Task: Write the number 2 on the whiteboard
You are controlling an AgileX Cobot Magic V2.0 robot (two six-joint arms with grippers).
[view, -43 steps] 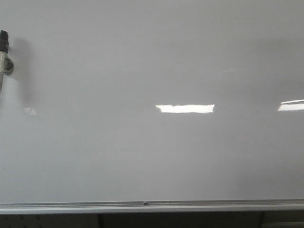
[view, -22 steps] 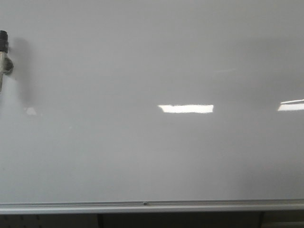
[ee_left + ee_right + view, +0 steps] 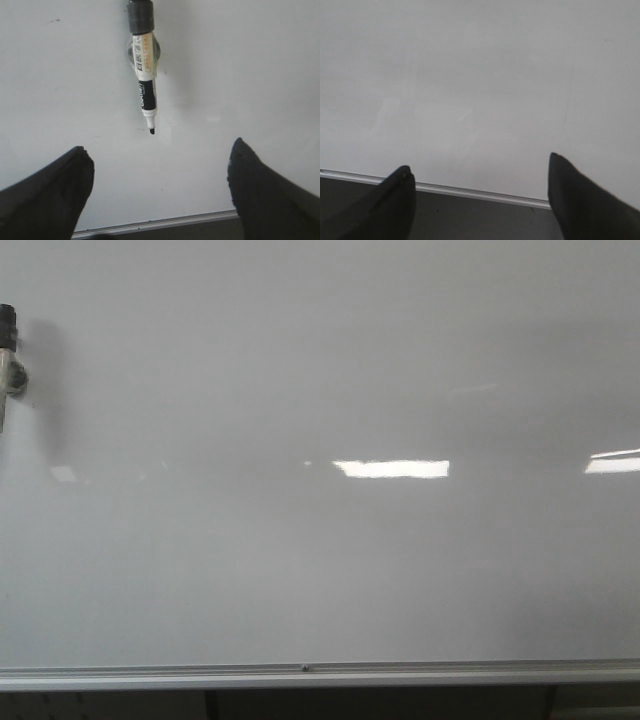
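In the left wrist view, the left gripper [image 3: 157,195] stands wide, its two dark fingers [image 3: 47,195] spread to either side with nothing between them. Beyond the fingers a whiteboard marker [image 3: 144,75] hangs against the whiteboard [image 3: 240,75], cap end away from the camera and its bare black tip pointing down toward the silver rim [image 3: 155,223]. It seems to sit in a small round holder stuck to the board, which would explain why it stays put with no hand on it; I cannot tell how that holder grips it. The open spread and the straight line from gripper to marker suggest the arm is lined up to take the pen before any writing.

The right gripper [image 3: 480,195] is likewise spread wide and empty, facing a bare stretch of board just above the rim. It looks parked clear of the other arm.

Farther off, the front view shows the board filling almost the whole frame, the marker only a dark-capped sliver at the far left edge. Bright bars at mid-height are light reflections, not ink. No number 2 is visible anywhere on the surface, so the writing is not yet begun and the task's mark has no place to report.
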